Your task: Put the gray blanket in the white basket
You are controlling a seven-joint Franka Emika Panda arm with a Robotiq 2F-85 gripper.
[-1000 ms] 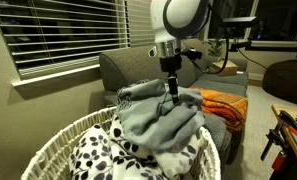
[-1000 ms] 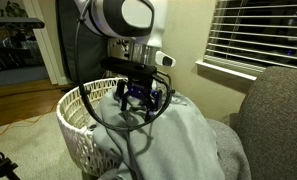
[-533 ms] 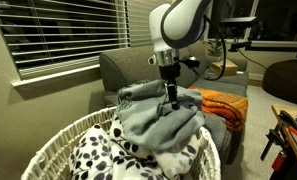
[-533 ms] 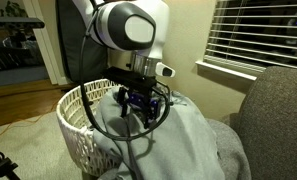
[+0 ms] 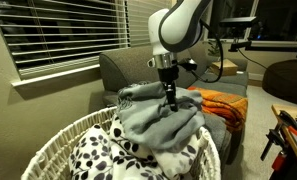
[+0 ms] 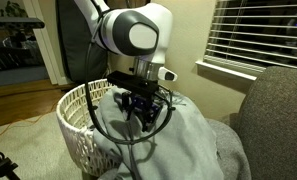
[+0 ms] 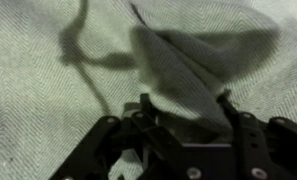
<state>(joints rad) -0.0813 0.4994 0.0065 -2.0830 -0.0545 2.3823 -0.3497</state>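
Note:
The gray blanket (image 5: 158, 118) lies heaped over the rim of the white basket (image 5: 48, 150), spilling toward the sofa. In the other exterior view the same blanket (image 6: 193, 140) drapes down beside the basket (image 6: 78, 102). My gripper (image 5: 171, 98) points straight down into the top of the heap (image 6: 140, 110). In the wrist view a raised fold of the blanket (image 7: 183, 70) fills the gap between the fingers of my gripper (image 7: 183, 100), and both fingers touch it.
A white blanket with black spots (image 5: 98, 155) lies in the basket under the gray one. An orange blanket (image 5: 226, 103) sits on the gray sofa (image 5: 123, 68) behind. Window blinds (image 5: 58, 35) cover the wall.
The fingers have drawn in around the blanket fold. The arm has sunk slightly into the heap and otherwise stayed in place.

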